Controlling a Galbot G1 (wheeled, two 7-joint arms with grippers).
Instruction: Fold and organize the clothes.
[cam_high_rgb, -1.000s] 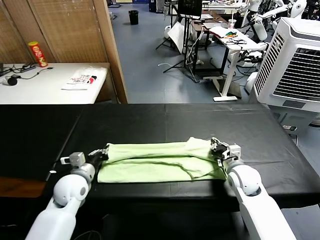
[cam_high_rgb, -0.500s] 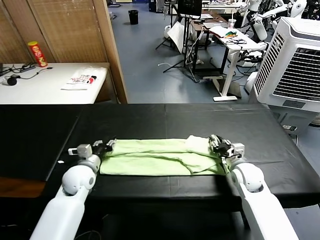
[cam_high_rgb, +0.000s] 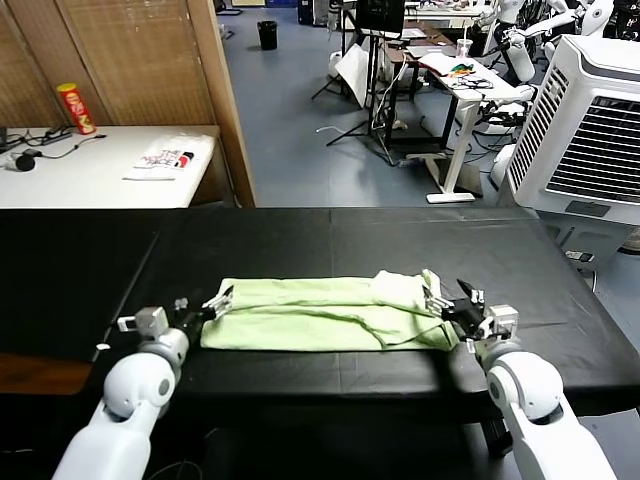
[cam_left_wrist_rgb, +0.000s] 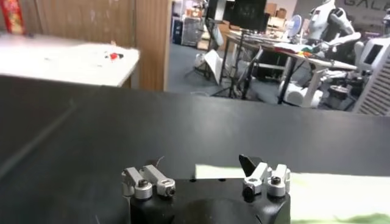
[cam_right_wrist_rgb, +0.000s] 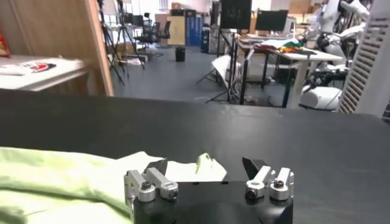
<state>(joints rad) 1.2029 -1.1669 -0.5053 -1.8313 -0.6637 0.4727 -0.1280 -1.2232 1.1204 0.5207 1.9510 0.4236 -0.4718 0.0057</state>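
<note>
The pale green shirt (cam_high_rgb: 320, 313) lies folded into a long flat strip near the front of the black table (cam_high_rgb: 350, 240). My left gripper (cam_high_rgb: 212, 304) is open and empty at the shirt's left end, just off the cloth. My right gripper (cam_high_rgb: 448, 301) is open and empty at the shirt's right end. In the left wrist view the left gripper (cam_left_wrist_rgb: 201, 171) stands open with the shirt's edge (cam_left_wrist_rgb: 323, 193) beyond it. In the right wrist view the right gripper (cam_right_wrist_rgb: 205, 168) stands open, and the shirt (cam_right_wrist_rgb: 61, 176) lies ahead with a small raised fold (cam_right_wrist_rgb: 204, 161) between the fingers.
A white side table (cam_high_rgb: 80, 175) at the back left holds a red can (cam_high_rgb: 75, 107) and a white cloth with red and black marks (cam_high_rgb: 165, 157). A wooden partition (cam_high_rgb: 215, 90) stands behind the table. A white air cooler (cam_high_rgb: 590, 130) stands at the right.
Both grippers held the ends of the folded shirt, then opened and let go, and the right one rose and drew outward to the right.
</note>
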